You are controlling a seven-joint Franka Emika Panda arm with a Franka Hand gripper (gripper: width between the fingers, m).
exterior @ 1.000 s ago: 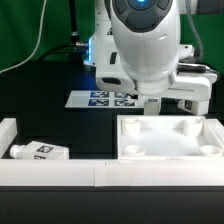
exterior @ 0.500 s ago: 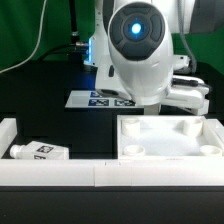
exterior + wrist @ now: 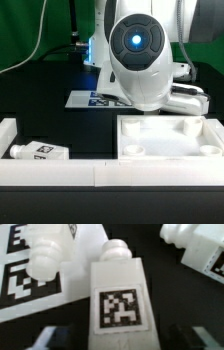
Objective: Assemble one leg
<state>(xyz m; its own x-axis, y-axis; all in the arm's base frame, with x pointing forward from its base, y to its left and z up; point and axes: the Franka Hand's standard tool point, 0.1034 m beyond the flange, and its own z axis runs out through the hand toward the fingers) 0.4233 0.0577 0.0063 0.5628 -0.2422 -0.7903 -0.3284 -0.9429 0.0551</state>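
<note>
Arm (image 3: 140, 60) dipped lower; fingers (image 3: 47, 339) sit apart each side of leg (image 3: 120, 297), no squeeze yet; grab looks next

Arm (image 3: 140, 75): white, bulky, bent forward and low, filling the middle of the exterior view.
Joint cap (image 3: 135, 40): round, dark, blue-lit, facing the camera.
Wrist (image 3: 186, 98): white block with black trim, jutting toward the exterior view's right.
End effector (image 3: 120, 339): pointing downward, jaws spread.
Fingertips (image 3: 52, 339): two, grey, blurred, well apart from each other.
</note>
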